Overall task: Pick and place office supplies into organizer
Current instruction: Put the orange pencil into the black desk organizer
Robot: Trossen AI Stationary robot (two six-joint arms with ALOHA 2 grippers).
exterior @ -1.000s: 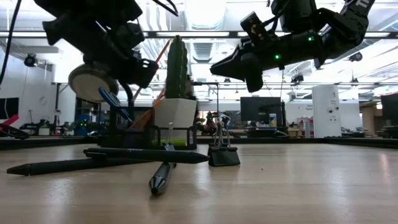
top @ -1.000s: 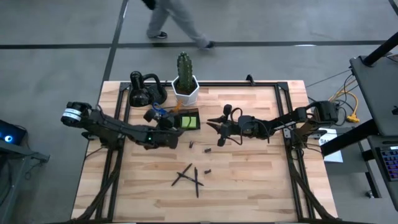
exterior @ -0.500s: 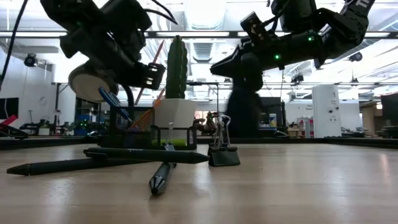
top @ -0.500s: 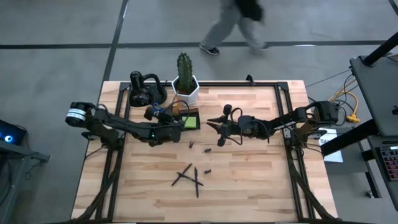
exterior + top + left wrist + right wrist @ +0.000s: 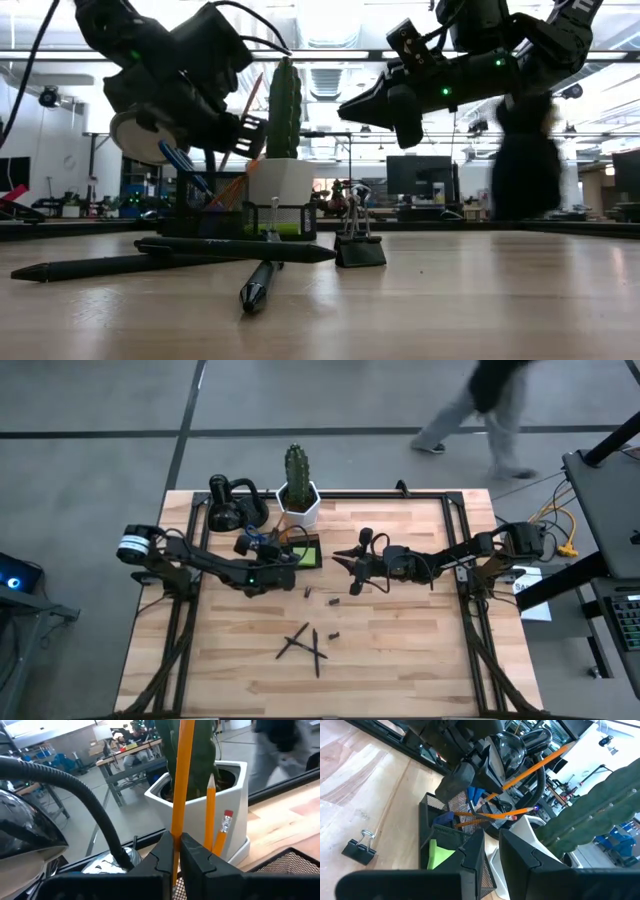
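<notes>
Now, left end effector: fingers pinched tight on one orange pencil, which rises steeply between them, over the organizer near the tabletop's far edge.
Held pencil versus organizer: its lower end shows below the fingers; whether it touches the box cannot be told.
Organizer: dark mesh box just in front of the white cactus pot, beside the black looped gadget.
Already in the box: two more pencils, blue-handled scissors, a lime-green sticky-note pad.
Loose on the tabletop: three black pens crossed near the middle, three small dark things, binder clips among them.
Left arm: reaches from the left edge, low, wrist tilted toward the cactus.
Right end effector: raised above the middle of the tabletop, fingers a narrow gap apart, gripping nothing, aimed at the organizer.
Right arm: stretched in from the right edge.
</notes>
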